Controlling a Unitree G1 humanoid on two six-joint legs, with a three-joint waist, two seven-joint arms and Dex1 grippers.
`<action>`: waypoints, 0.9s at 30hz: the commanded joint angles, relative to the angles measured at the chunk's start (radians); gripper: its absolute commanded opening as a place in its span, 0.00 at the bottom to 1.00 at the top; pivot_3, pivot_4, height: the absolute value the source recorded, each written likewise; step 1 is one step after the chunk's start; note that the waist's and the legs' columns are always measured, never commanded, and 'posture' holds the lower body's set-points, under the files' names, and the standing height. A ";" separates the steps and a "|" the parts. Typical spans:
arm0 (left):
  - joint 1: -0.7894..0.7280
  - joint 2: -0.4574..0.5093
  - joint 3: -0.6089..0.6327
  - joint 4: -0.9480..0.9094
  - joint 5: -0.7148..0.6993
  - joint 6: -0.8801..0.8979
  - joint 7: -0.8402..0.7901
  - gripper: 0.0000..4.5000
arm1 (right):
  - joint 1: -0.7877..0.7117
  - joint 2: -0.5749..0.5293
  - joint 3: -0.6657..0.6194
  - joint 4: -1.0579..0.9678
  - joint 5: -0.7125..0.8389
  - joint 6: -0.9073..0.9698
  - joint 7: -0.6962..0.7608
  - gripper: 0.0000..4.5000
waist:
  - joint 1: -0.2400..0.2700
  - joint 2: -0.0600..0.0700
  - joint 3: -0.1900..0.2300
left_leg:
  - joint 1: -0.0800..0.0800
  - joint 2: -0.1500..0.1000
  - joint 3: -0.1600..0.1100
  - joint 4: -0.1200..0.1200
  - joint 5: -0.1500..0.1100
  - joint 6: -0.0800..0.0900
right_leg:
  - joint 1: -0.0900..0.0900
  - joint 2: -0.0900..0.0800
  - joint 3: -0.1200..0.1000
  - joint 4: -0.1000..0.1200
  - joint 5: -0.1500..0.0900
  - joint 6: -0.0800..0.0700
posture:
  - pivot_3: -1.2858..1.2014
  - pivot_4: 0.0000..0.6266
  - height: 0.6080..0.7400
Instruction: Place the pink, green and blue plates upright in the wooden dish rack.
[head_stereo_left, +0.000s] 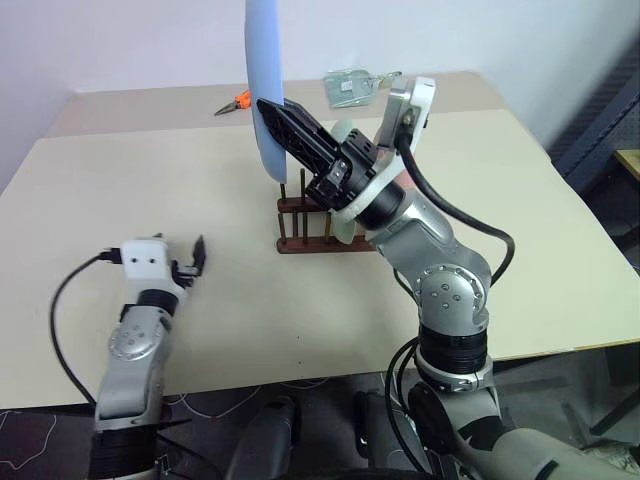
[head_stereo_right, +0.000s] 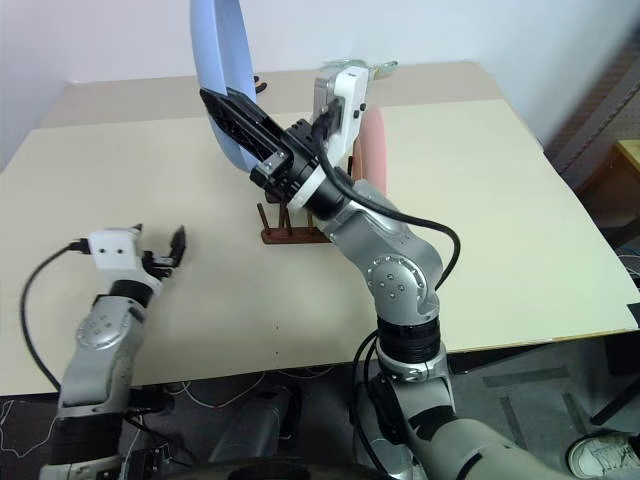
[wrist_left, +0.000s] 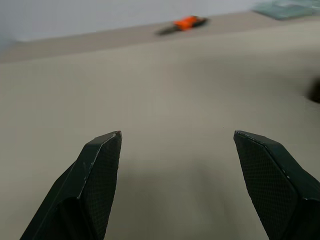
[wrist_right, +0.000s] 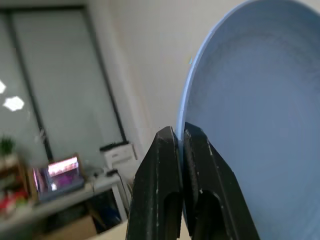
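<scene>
The left gripper (head_stereo_left: 196, 258) is held low over the table (head_stereo_left: 90, 200), its 2 fingers spread wide around nothing. Right of it, the blue plate (head_stereo_left: 264, 75) is pinched upright at its rim by the right gripper (head_stereo_left: 272, 109), above the wooden dish rack (head_stereo_left: 300, 225). Farther right, the green plate (head_stereo_left: 342, 132) and pink plate (head_stereo_right: 374, 150) are seen standing in the rack.
</scene>
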 joint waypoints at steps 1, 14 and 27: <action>0.013 -0.003 -0.022 -0.038 0.009 -0.047 -0.040 0.81 | -0.002 0.019 -0.002 -0.025 0.036 0.022 -0.055 0.00 | 0.001 0.000 0.000 | 0.000 0.000 0.000 0.000 0.000 0.000 | 0.000 0.000 0.000 0.000 0.000 0.000 | 0.52 0.24 0.99; 0.065 -0.002 -0.089 -0.102 0.008 -0.045 -0.141 0.81 | -0.004 0.017 -0.051 0.088 0.098 0.097 -0.181 0.00 | 0.002 0.000 0.000 | 0.000 0.000 0.001 0.000 0.000 0.000 | 0.000 0.000 0.000 -0.001 0.000 0.000 | 0.52 0.24 0.99; 0.062 -0.013 -0.092 -0.125 0.013 -0.018 -0.135 0.83 | -0.028 0.000 -0.060 0.146 0.075 0.102 -0.191 0.55 | 0.002 0.000 0.000 | 0.000 0.000 0.001 0.000 0.000 0.000 | 0.000 0.000 0.000 -0.001 0.000 0.000 | 0.52 0.24 0.99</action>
